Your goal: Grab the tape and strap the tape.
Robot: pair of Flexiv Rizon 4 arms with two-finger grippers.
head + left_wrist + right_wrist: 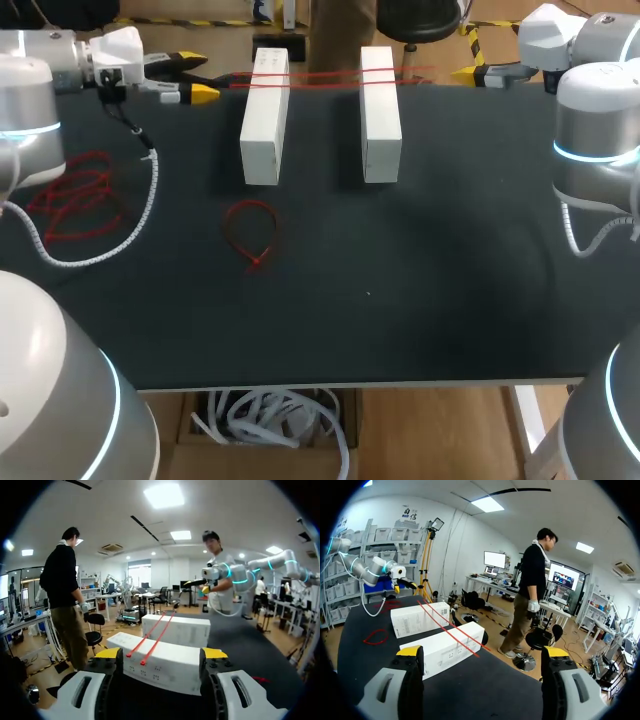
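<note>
Red tape (325, 77) spans white boxes (265, 130); ends indistinct.

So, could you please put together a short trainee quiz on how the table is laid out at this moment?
1. True or false: the thin red straps lie across the tops of both white rectangular blocks.
2. Where is the closed red plastic loop? A: on top of a block. B: flat on the black table, on the robot's side of the left block. C: hanging off the table edge.
3. Fill in: the left gripper and the right gripper are both ____, with nothing held.

Key: 1 true; 2 B; 3 open.
</note>
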